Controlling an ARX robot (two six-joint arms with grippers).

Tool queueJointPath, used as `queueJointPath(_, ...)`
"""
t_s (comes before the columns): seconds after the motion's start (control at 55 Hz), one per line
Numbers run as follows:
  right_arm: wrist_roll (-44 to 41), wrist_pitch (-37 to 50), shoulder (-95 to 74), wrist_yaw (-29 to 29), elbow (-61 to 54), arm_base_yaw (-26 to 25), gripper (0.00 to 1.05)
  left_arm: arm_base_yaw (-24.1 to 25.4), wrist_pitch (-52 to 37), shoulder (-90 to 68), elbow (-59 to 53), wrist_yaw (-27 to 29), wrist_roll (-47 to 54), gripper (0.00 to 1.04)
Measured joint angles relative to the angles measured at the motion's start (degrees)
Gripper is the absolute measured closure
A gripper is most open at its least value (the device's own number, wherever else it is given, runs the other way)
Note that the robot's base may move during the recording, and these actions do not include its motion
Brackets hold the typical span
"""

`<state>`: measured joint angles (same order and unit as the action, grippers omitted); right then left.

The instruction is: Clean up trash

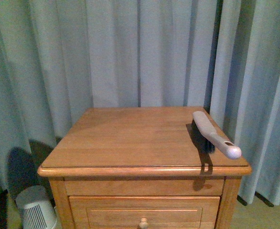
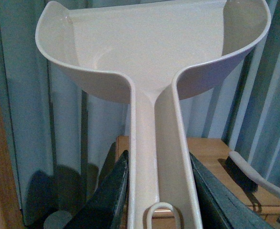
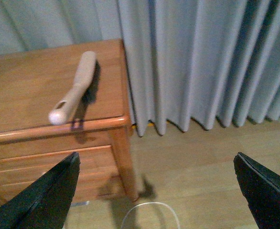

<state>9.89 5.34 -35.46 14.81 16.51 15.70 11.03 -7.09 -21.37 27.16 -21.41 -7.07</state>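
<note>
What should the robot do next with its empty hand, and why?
Probably move the right gripper toward the brush and take its handle. That gripper is open and empty, off to the side of the table, while the left gripper already holds the dustpan. The brush lies untouched near the table's right edge, with its handle pointing toward the front.

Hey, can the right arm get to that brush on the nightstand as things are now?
Probably yes. The right gripper is open and empty, and the brush lies alone near the right edge of the nightstand, with nothing in between.
</note>
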Motion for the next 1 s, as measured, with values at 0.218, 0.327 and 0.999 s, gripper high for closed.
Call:
queueJointPath(0.218, 5.57, -8.44, -26.12, -2.71, 23.12, 1.16, 0.07, 0.0, 0.0, 0.0, 0.0, -0.02, -0.09, 0.76)
queueJointPath(0.327, 9.09, -13.9, -37.29, -2.58, 33.48, 1.86, 0.07, 0.0, 0.0, 0.0, 0.0, 0.0, -0.09, 0.76)
queueJointPath(0.999, 22.4, -28.22, -68.46, -1.46, 60.43, 7.5, 0.07, 0.0, 0.0, 0.0, 0.0, -0.02, -0.11, 0.76)
